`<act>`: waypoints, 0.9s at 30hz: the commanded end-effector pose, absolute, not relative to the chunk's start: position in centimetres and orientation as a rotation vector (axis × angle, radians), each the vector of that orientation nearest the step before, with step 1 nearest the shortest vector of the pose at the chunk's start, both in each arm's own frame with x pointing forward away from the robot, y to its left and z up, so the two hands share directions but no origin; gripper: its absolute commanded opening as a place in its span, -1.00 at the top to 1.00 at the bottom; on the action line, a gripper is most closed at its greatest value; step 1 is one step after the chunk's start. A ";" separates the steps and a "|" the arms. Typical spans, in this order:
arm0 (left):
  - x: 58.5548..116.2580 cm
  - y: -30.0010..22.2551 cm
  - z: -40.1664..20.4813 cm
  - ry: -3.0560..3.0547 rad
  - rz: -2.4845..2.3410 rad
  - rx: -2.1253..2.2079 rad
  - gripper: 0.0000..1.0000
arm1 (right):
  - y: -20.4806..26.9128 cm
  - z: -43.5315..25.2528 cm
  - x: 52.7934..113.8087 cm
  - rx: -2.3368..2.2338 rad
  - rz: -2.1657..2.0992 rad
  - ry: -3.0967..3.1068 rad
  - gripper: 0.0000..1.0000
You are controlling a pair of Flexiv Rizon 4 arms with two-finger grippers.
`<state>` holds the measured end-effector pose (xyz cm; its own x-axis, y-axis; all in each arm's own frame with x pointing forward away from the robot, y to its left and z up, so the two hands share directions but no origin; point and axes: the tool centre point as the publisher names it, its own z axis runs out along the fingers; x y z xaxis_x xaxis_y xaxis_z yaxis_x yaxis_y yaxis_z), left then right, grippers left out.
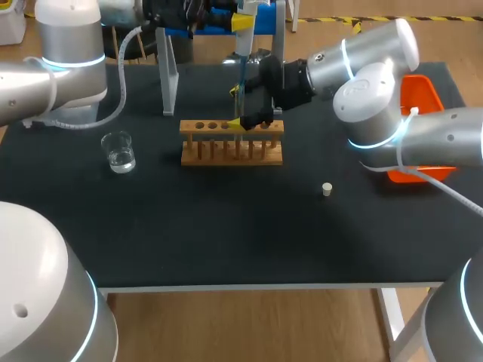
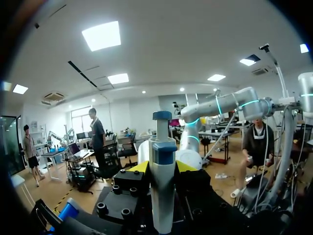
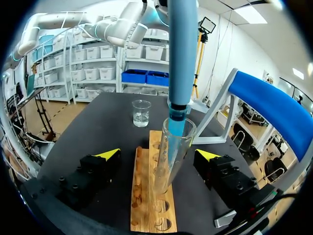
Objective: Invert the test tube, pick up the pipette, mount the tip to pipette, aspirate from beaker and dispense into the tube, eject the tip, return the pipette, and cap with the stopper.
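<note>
Between the right jaws, which stand spread wide, the test tube [image 3: 168, 161] stands in the wooden rack [image 3: 146, 215]. One finger is just beside the glass and the other well apart, so nothing grips it. Left jaws are closed on the pipette [image 2: 161, 191], clamping its body from both sides, high above the rack. Its blue tip [image 3: 180, 73] comes down ahead of the right jaws and enters the tube's mouth. This reads as the dispense step. Liquid level in the tube is too faint to judge.

Risks:
- The tip sits close to the rim. Sideways drift of the left arm could knock or lever the glass, and only the rack hole steadies it.
- Pulling out off-axis could drag the tube up with the tip.
- If the right jaws close unevenly, they would push the tube against the tip.

Around:
- The beaker [image 3: 141, 113], with clear liquid, is ahead of the right jaws past the rack's far end, well apart.
- The pipette stand [image 1: 169, 75] is beyond the rack.
- The stopper [image 1: 327, 189] lies on the tabletop [image 1: 226, 234], well apart from both jaws.
- The orange bin [image 1: 423, 98] is partly hidden behind the right arm. That arm crowds the rack and likely blocks the left arm's route to the bin.
</note>
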<state>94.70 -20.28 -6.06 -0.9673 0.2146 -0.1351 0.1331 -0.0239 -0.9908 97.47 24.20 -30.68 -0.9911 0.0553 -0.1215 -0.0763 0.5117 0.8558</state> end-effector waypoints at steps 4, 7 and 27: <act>94.8 -20.2 -6.1 -2.153 2.169 -0.390 1.00 | 24.2 -30.7 97.6 -0.023 1.491 2.617 -1.00; 94.8 -20.1 -6.1 -2.152 2.172 -0.391 1.00 | 24.2 -30.7 97.6 -0.024 1.491 2.618 -1.00; 95.1 -19.9 -6.5 -2.148 2.195 -0.384 1.00 | 24.4 -30.6 97.6 -0.030 1.503 2.618 -1.00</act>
